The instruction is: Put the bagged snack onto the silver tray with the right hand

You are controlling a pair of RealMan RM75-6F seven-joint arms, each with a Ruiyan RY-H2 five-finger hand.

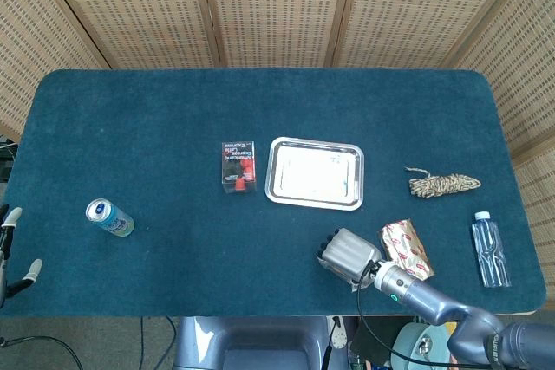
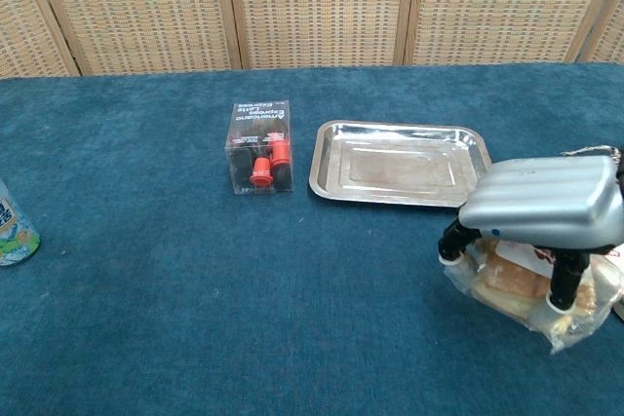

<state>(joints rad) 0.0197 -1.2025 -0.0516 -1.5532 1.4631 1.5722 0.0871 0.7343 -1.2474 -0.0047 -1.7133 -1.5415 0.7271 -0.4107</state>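
The bagged snack (image 2: 515,284), a clear bag with a red and white label, sits under my right hand (image 2: 546,204) near the table's front right. The fingers (image 2: 564,278) reach down around the bag and grip it, slightly raised off the cloth. In the head view the snack (image 1: 406,249) is mostly hidden under my right hand (image 1: 349,255). The silver tray (image 1: 314,205) lies bare at the table's middle, behind and left of the hand; in the chest view its rim (image 2: 405,200) is close to the hand. Only spread fingertips of my left hand (image 1: 9,249) show at the left edge, holding nothing.
A clear box with red cups (image 1: 239,165) stands left of the tray. A drink can (image 1: 109,217) stands at the front left. A coil of rope (image 1: 442,185) and a water bottle (image 1: 490,249) lie at the right side.
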